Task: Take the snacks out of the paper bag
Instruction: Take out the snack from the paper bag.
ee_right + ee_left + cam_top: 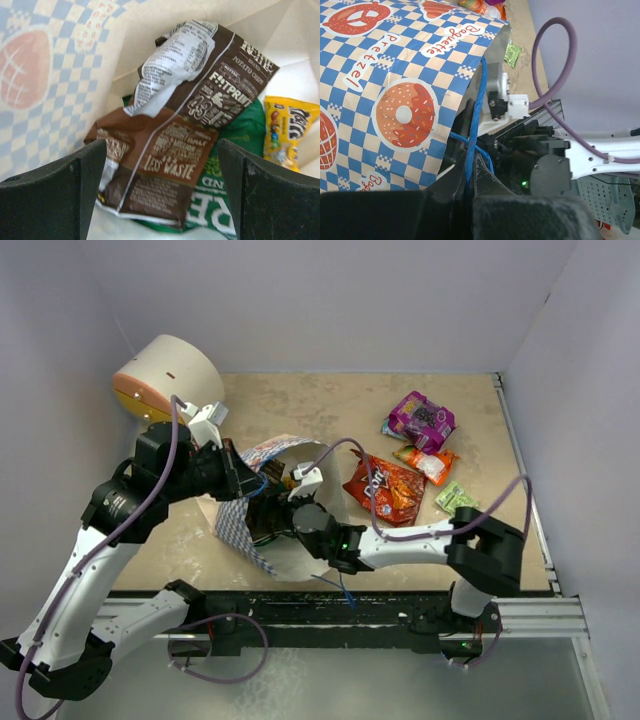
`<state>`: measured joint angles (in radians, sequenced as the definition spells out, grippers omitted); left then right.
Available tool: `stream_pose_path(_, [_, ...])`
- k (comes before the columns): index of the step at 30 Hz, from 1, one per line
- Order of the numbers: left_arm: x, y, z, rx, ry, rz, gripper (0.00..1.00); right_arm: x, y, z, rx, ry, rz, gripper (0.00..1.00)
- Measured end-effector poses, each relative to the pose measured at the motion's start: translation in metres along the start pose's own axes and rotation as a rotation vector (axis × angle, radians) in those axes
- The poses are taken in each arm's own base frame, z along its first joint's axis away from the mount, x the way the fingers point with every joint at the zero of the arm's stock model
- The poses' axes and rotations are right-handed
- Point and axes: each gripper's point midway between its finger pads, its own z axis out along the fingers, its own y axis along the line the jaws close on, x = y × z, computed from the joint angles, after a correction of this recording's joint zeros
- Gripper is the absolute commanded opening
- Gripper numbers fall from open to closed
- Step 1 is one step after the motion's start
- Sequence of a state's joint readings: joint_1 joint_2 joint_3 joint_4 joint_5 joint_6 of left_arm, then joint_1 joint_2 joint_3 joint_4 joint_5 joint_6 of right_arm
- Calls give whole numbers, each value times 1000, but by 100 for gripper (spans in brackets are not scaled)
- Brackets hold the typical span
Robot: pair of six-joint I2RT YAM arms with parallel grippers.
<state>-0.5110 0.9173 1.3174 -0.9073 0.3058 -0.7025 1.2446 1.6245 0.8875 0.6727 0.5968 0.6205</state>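
The brown potato-chip packet (pixel 175 140) lies on a green bag (pixel 235 150) inside the paper bag (pixel 235 528), framed by the wide-open, empty right claw (pixel 161 150), which might pinch both packets or the paper wall, while the left claw (pixel 469 175) clamps the blue cord handle (pixel 479 100).

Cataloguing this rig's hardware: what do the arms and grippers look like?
The left arm and right arm each have white links, bulky black joints and a looping purple cable. The left gripper and right gripper have plain black fingers.
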Motion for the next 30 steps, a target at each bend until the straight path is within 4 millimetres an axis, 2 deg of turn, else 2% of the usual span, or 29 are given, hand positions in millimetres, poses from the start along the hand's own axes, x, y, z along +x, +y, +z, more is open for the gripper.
stream_pose_path(5, [-4,-1,6,-11,9,-17,0,6,10,35,56,-64,112,92])
stream_pose_path(11, [-10,-3,11,-14,14,-19,0,5,29,74,90,-126,195,80])
stream_pose_path(15, [-10,-2,12,-20,14,-20,0,14,28,96,142,-127,243,72])
stream_pose_path(18, [-10,-2,12,-21,15,-20,0,26,18,110,172,-109,257,65])
stream_pose_path(22, [-9,0,12,-31,16,-22,0,39,2,127,214,-73,249,44])
stream_pose_path(26, [-9,5,12,-55,11,-26,0,42,4,132,178,-36,258,18])
stream_pose_path(28, [-10,6,11,-63,3,-25,0,45,8,133,147,-10,251,8])
stream_pose_path(30, [-11,7,9,-67,-8,-24,0,45,12,133,120,10,245,4])
